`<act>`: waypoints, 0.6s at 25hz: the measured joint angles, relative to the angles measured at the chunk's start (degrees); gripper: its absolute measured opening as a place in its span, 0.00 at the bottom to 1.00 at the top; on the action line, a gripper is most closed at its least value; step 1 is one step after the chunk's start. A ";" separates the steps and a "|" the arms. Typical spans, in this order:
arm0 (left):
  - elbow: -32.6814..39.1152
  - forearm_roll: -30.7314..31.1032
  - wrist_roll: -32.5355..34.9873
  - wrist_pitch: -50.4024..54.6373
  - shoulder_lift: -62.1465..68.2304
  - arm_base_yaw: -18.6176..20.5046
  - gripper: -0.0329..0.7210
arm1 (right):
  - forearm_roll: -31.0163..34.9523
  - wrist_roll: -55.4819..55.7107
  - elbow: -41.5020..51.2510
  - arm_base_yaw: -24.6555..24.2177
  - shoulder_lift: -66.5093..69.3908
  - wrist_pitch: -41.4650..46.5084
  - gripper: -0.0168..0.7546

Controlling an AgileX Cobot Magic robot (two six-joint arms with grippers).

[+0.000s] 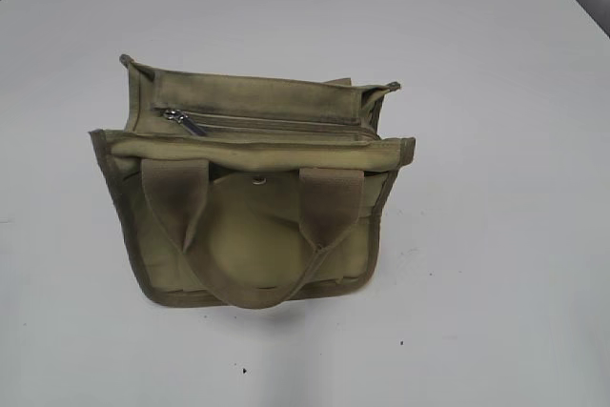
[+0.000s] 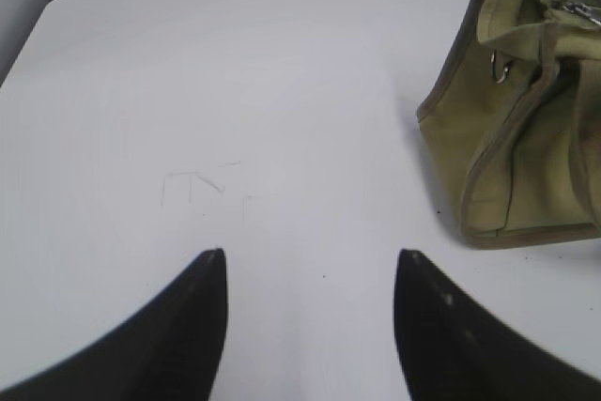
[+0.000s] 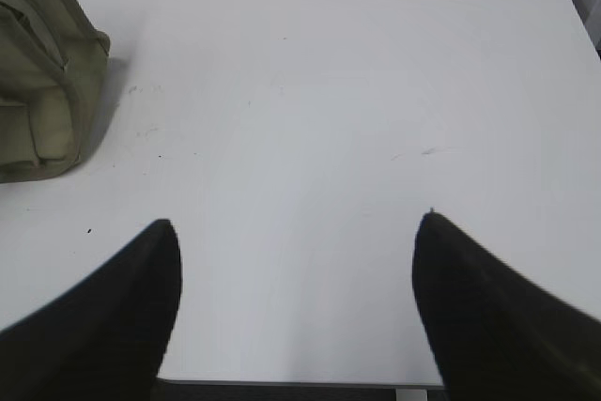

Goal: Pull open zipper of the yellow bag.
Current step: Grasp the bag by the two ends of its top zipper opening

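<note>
While both grippers hang spread and empty over bare table, the yellow bag (image 1: 253,202) sits ahead-right of the left gripper (image 2: 310,265) and ahead-left of the right gripper (image 3: 296,232). Its zipper (image 1: 272,126) runs across them, pull tab (image 1: 181,120) likely nearer the left.

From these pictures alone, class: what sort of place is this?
Probably a lab or test bench: a bare white table, one yellow bag set alone on it, and open robot grippers hovering above.
</note>
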 joint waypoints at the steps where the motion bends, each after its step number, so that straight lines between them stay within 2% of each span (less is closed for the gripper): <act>1: 0.00 0.00 0.00 0.00 0.00 0.00 0.62 | 0.00 0.00 0.00 0.00 0.00 0.00 0.79; 15: 0.00 0.00 0.00 0.00 0.00 0.00 0.62 | 0.00 0.00 0.00 0.00 0.00 0.00 0.79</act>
